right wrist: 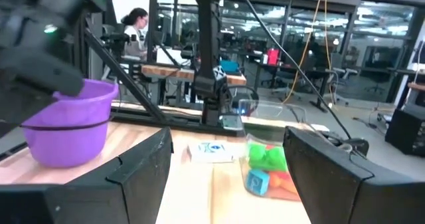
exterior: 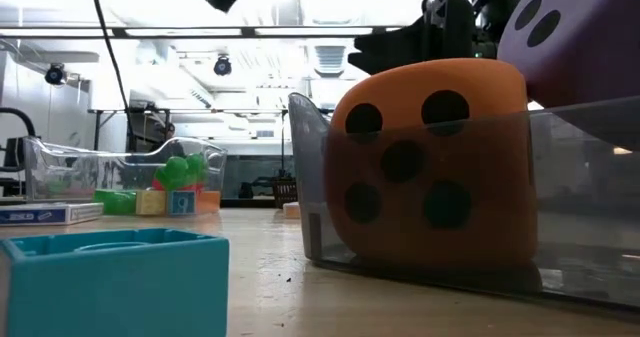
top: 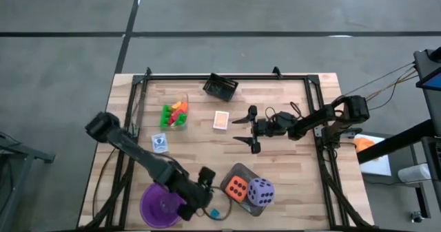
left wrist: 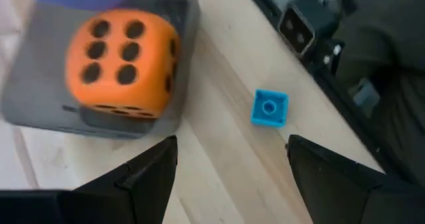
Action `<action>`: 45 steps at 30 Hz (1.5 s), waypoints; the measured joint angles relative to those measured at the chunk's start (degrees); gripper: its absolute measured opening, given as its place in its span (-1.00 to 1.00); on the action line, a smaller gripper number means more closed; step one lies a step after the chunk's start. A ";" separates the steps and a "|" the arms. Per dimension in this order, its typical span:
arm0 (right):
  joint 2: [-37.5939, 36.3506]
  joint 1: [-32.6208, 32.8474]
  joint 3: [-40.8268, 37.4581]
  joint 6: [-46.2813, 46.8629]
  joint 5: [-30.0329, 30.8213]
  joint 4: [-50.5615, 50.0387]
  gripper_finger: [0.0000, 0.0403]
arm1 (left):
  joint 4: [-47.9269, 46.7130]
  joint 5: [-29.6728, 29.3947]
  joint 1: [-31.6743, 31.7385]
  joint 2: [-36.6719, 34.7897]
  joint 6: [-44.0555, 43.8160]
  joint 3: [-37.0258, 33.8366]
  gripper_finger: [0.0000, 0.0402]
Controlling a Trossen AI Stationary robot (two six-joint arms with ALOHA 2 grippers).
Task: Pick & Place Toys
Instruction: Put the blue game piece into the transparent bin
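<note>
An orange die (top: 237,187) and a purple die (top: 261,191) sit in the grey tray (top: 242,170) near the table's front edge. A small blue block (top: 215,212) lies flat on the wood just left of the tray. My left gripper (top: 209,194) hovers open above and beside that block (left wrist: 269,108), between the purple bowl (top: 160,205) and the tray. My right gripper (top: 242,130) stands open and level at mid-table, pointing toward the table's left edge. A card (top: 220,120) lies flat just beyond its fingertips.
A clear container (top: 176,115) with several coloured blocks stands left of centre, and a blue card box (top: 160,142) lies nearer the front. A black basket (top: 220,87) stands at the far edge. Black frame rails (top: 134,115) run along the table's sides.
</note>
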 joint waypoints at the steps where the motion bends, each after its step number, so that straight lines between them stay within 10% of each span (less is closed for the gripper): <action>1: -0.06 -0.03 0.00 0.15 0.10 -0.42 0.41 | -1.24 -0.02 -0.35 1.51 0.27 1.44 0.42; 45: -0.17 -0.01 0.00 2.01 2.81 -4.60 0.41 | 11.40 10.85 0.14 18.50 10.83 4.87 0.42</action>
